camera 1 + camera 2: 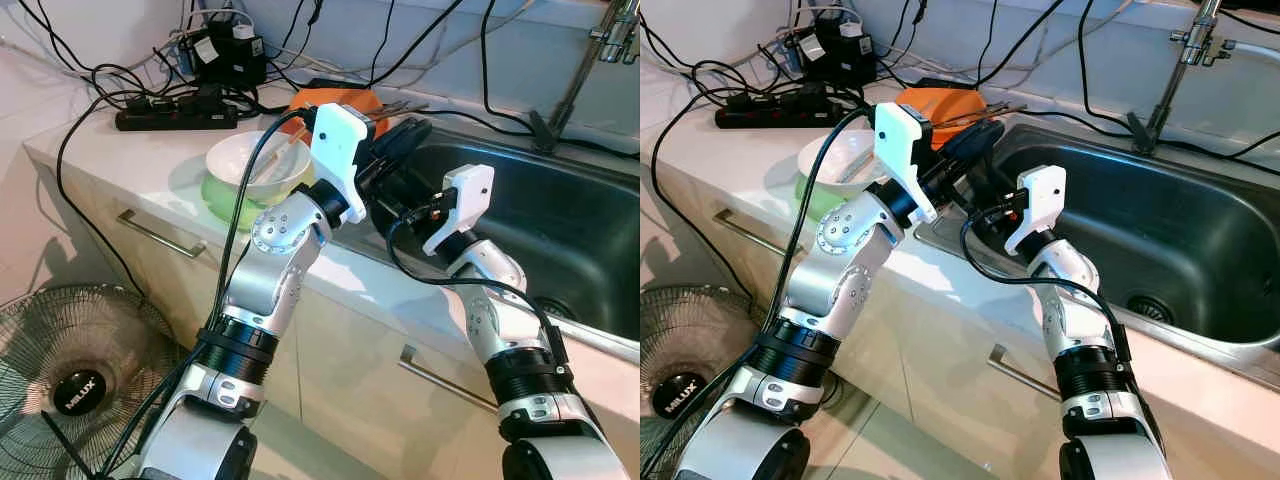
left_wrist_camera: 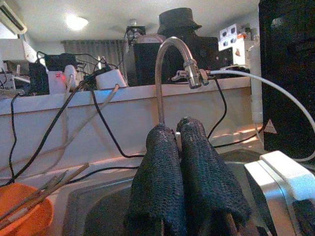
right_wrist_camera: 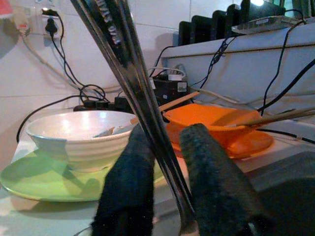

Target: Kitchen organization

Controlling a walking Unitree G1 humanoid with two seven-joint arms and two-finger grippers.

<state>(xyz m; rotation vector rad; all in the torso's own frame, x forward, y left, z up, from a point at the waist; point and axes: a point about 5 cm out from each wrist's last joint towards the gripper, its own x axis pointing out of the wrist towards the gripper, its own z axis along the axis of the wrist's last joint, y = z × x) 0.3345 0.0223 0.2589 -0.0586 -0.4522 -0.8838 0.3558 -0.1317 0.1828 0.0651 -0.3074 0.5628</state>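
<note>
Two metal chopsticks (image 3: 132, 73) run up between the black fingers of my right gripper (image 3: 167, 132), which is shut on them at the sink's near left corner (image 1: 395, 198). Just above it, my left gripper (image 1: 405, 135) points over the steel sink (image 1: 560, 230) with its fingers pressed together (image 2: 176, 127); I cannot tell whether anything is between them. Left of both grippers, a white bowl (image 1: 255, 165) with a utensil in it stands on a green plate (image 1: 212, 195). Behind that, an orange bowl (image 1: 335, 100) holds wooden chopsticks.
A faucet (image 1: 600, 45) rises at the sink's far side. A black power strip (image 1: 175, 118), adapters and many cables crowd the back of the counter. A floor fan (image 1: 80, 375) stands low on the left by the cabinet drawers.
</note>
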